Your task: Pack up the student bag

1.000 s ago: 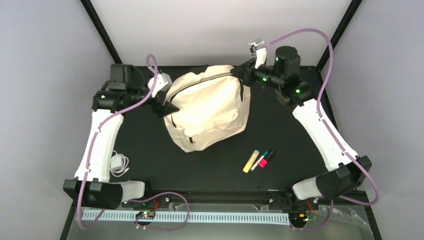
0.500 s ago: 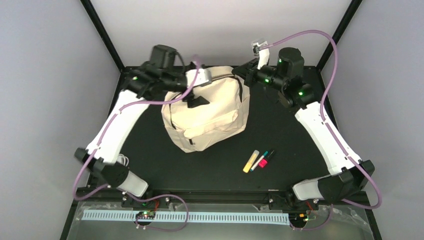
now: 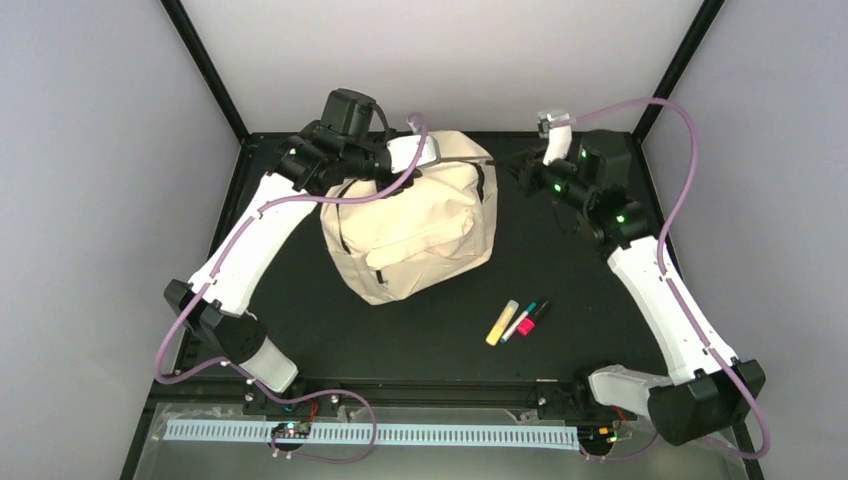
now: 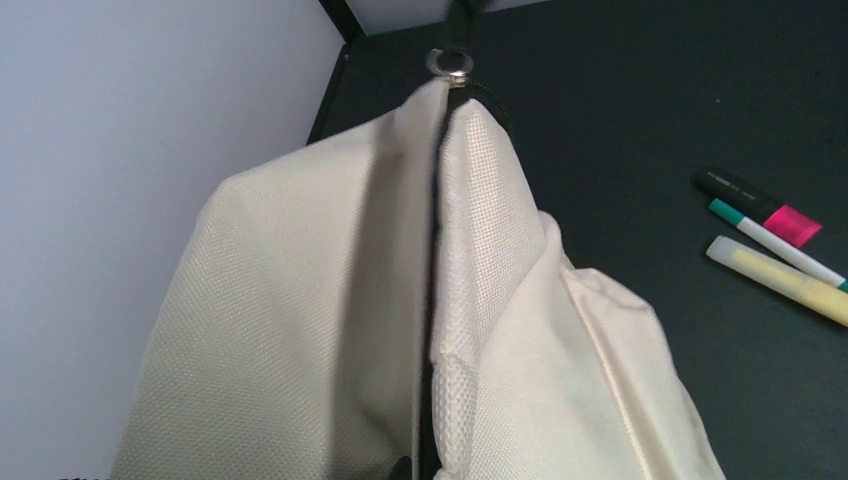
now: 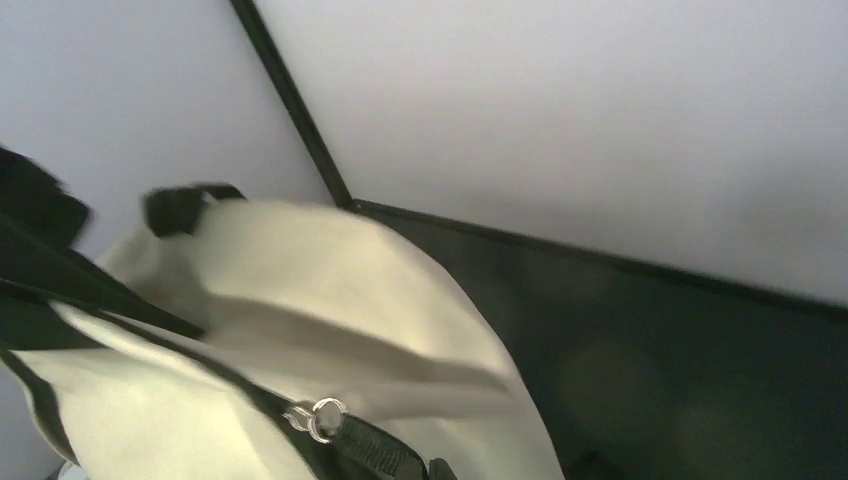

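The cream student bag (image 3: pixel 410 225) stands on the black table, its dark zipper line (image 4: pixel 432 260) running up to a metal ring (image 4: pixel 448 62). My left gripper (image 3: pixel 432 152) sits on the bag's top left, shut on the fabric beside the zipper; only a dark fingertip (image 4: pixel 404 468) shows at the bottom edge of the left wrist view. At the bag's top right corner, my right gripper (image 3: pixel 512 165) is shut on the black webbing pull strap (image 5: pixel 385 448) that hangs from the ring (image 5: pixel 318 418). The strap is stretched taut.
A yellow highlighter (image 3: pixel 502 322), a teal pen (image 3: pixel 519 320) and a pink-and-black marker (image 3: pixel 532 317) lie side by side on the table in front of the bag to the right. Black frame posts stand at the table's back corners.
My left arm swung from the bag's left side up over its top, and its gripper went from open to shut. The right gripper drew back to the right with the strap.
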